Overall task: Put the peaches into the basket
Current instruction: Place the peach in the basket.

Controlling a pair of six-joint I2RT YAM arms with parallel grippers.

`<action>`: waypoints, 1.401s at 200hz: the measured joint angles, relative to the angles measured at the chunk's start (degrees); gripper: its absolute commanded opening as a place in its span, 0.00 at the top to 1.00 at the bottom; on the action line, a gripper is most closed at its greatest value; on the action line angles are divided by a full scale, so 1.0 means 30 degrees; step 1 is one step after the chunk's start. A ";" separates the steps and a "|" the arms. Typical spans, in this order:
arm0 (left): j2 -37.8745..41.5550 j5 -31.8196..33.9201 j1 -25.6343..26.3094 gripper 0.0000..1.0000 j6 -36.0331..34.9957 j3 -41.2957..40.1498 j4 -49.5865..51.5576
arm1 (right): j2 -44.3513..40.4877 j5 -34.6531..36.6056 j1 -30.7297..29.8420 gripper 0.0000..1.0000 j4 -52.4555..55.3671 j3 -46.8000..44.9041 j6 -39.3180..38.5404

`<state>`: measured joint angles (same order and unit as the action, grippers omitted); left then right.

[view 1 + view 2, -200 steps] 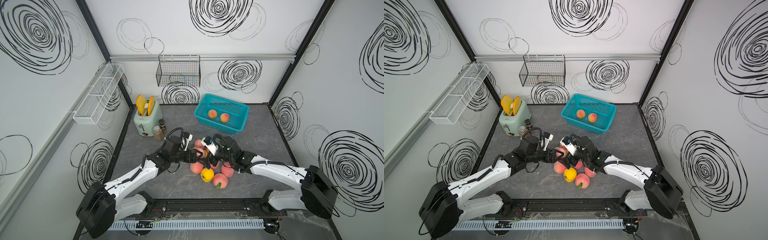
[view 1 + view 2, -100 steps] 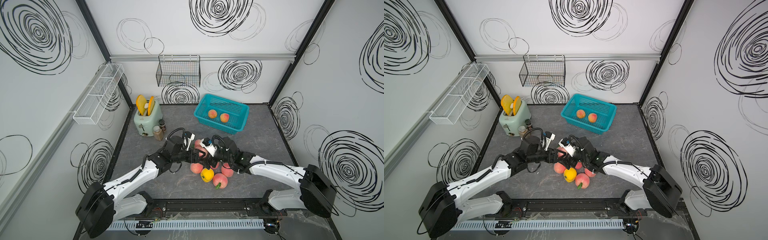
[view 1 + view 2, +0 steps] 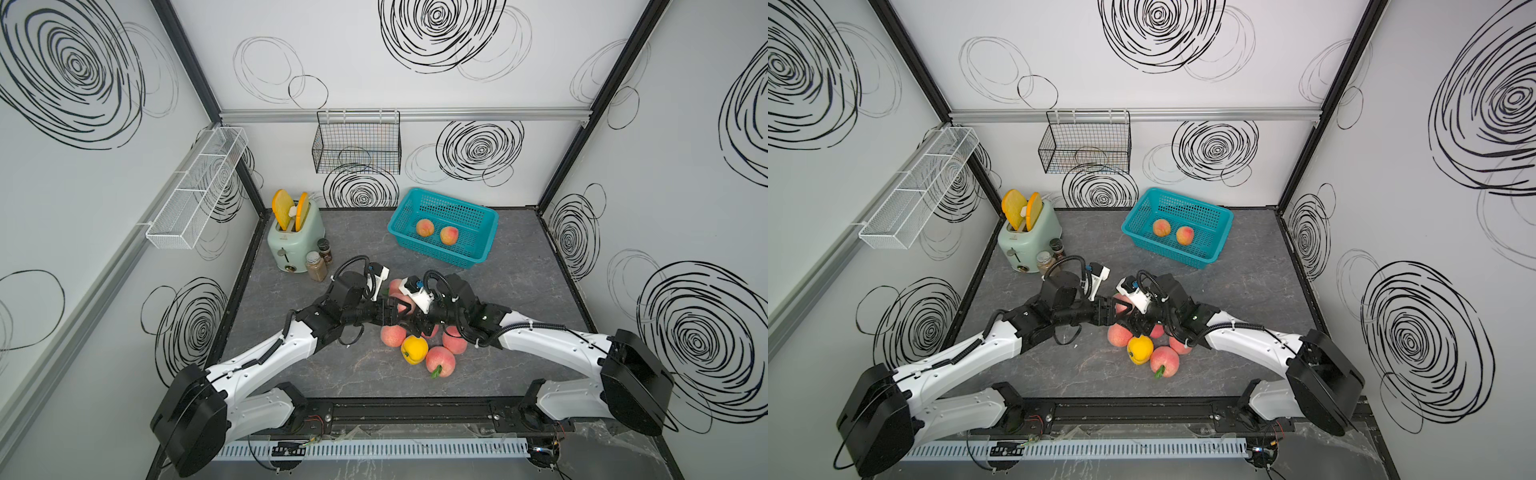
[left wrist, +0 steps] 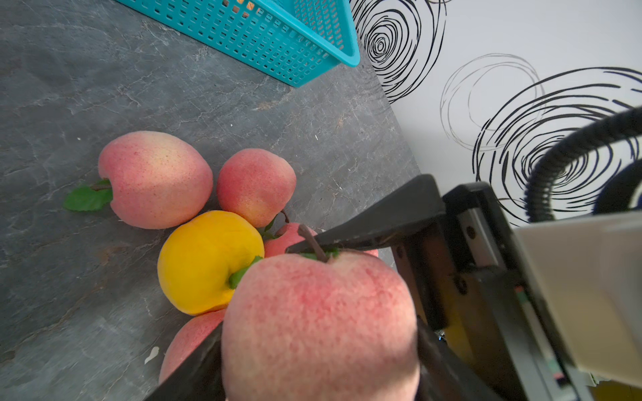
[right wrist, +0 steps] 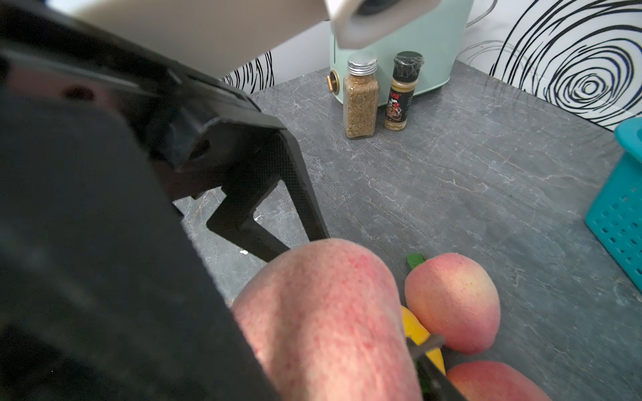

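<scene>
**Fig. — One peach between two end effectors, above the pile**

Nearest the base, several loose peaches (image 3: 440, 360) and a yellow bell pepper lay touching on the desk (image 3: 332, 374). Above them, the held peach (image 4: 319, 326) sat in the R end effector (image 3: 409, 320), clenched on it near the stem. The L end effector (image 5: 300, 244) flanked it too, pressing or slack not discernible. Farthest, the basket (image 3: 457, 207) held two peaches (image 3: 424, 227). Risk: w/ a shallow hold on round skin, the fruit could squirt out, drop onto the pile and scatter it; crowded fingers could collide.
</scene>
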<state>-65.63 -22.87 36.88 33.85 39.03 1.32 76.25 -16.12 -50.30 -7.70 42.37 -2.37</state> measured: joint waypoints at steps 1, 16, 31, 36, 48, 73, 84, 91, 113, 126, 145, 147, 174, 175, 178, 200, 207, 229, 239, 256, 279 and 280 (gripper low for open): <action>0.0015 -0.0007 -0.0022 0.13 0.0000 0.0000 0.0022 | 0.0000 0.0000 0.0000 0.31 0.0000 0.0000 0.0000; 0.0233 -0.0095 -0.0233 0.07 0.0000 0.0000 0.0080 | 0.0000 0.0007 0.0007 0.31 0.0029 0.0087 0.0073; 0.0583 -0.0168 -0.0546 0.00 -0.0066 0.0000 0.0146 | 0.0036 0.0131 0.0109 0.31 0.0095 0.0277 0.0131; 0.0685 -0.0219 -0.0634 0.02 -0.0066 0.0000 0.0168 | 0.0036 0.0153 0.0153 0.31 0.0095 0.0342 0.0146; 0.0925 -0.0313 -0.0925 0.02 -0.0066 0.0000 0.0204 | 0.0036 0.0197 0.0321 0.32 0.0131 0.0539 0.0160; 0.1326 -0.0474 -0.1559 0.02 -0.0073 0.0000 0.0313 | 0.0066 0.0189 0.1049 0.32 0.0408 0.1049 0.0219; 0.1435 -0.0554 -0.1829 0.02 -0.0080 0.0000 0.0379 | 0.0146 0.0175 0.1581 0.32 0.0597 0.1370 0.0233; 0.1486 -0.0605 -0.1989 0.02 -0.0080 0.0000 0.0401 | 0.0204 0.0138 0.1989 0.32 0.0750 0.1581 0.0233; 0.1552 -0.0889 -0.2652 0.02 -0.0080 0.0000 0.0393 | 0.0357 -0.0058 0.3388 0.32 0.1100 0.2164 0.0291; 0.1552 -0.0976 -0.3038 0.02 -0.0080 0.0000 0.0386 | 0.0466 -0.0095 0.4240 0.32 0.1384 0.2565 0.0313; 0.1552 -0.1078 -0.3453 0.02 -0.0087 0.0000 0.0342 | 0.0801 -0.0095 0.5413 0.32 0.1690 0.3373 0.0342; 0.1552 -0.1107 -0.3490 0.02 -0.0087 0.0000 0.0321 | 0.0838 -0.0102 0.5552 0.32 0.1719 0.3475 0.0350; 0.1508 -0.1326 -0.3854 0.02 -0.0087 0.0000 -0.0211 | 0.1166 -0.0211 0.7366 0.32 0.1712 0.4299 0.0525; 0.1501 -0.1333 -0.3861 0.02 -0.0087 0.0000 -0.0233 | 0.1173 -0.0204 0.7410 0.32 0.1712 0.4320 0.0525; 0.1472 -0.1326 -0.3869 0.02 -0.0102 0.0000 -0.0284 | 0.1239 -0.0204 0.7628 0.32 0.1712 0.4415 0.0583; 0.1246 -0.1319 -0.3891 0.02 -0.0160 0.0000 -0.0576 | 0.1923 -0.0153 0.8852 0.31 0.1690 0.5129 0.0729; 0.1144 -0.1311 -0.3898 0.02 -0.0160 0.0000 -0.0692 | 0.2222 -0.0109 0.9129 0.31 0.1676 0.5362 0.0758; 0.0867 -0.1297 -0.3905 0.01 -0.0138 0.0000 -0.1290 | 0.3257 0.0189 0.9719 0.30 0.1537 0.6047 0.0860; 0.0678 -0.1304 -0.3905 0.02 -0.0124 0.0000 -0.1639 | 0.3789 0.0306 0.9981 0.30 0.1472 0.6455 0.0933; 0.0335 -0.1392 -0.3912 0.02 -0.0022 0.0000 -0.2157 | 0.4758 0.0510 1.0338 0.30 0.1413 0.7322 0.1005; 0.0044 -0.1515 -0.3912 0.02 0.0138 -0.0007 -0.2776 | 0.6193 0.0641 1.0892 0.30 0.1268 0.8786 0.1049; 0.0036 -0.1523 -0.3912 0.02 0.0146 -0.0007 -0.2798 | 0.6273 0.0648 1.0921 0.30 0.1246 0.8874 0.1049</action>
<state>-65.52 -27.44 25.15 34.28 39.00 -7.07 95.07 -14.17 -17.54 -3.97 68.99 0.78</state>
